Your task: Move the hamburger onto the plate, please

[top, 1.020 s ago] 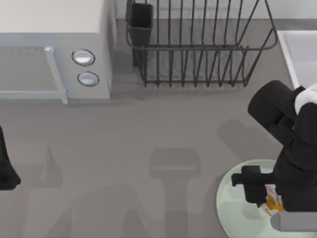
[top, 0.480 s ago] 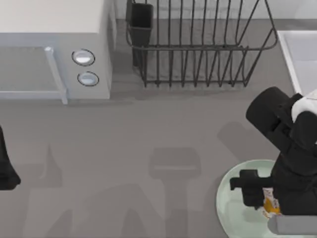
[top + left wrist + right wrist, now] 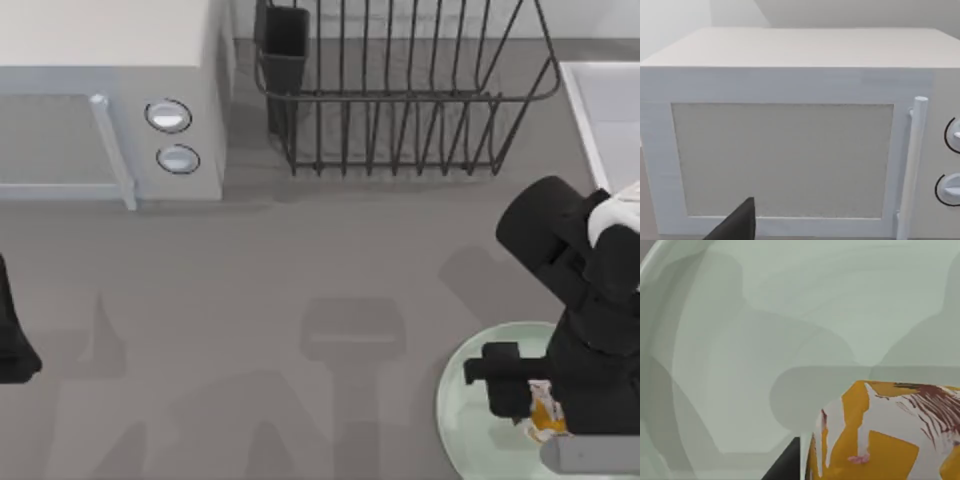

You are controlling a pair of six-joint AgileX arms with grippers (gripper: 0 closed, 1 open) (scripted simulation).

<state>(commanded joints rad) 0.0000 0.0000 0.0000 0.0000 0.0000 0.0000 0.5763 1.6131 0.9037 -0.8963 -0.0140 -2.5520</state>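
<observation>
Hovering low over the plate [image 3: 462, 420] at the table's right, your right gripper [image 3: 535, 410] has the hamburger [image 3: 545, 415] clamped between its jaws; the plate's floor lies just beneath in the right wrist view. Lower gently, release only once it rests flat. Your left arm waits near the microwave [image 3: 110, 100]

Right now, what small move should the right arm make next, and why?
Probably lower a little and open the right gripper: the hamburger already sits over the plate, close above its surface in the right wrist view. The left gripper is parked at the table's left edge.
</observation>
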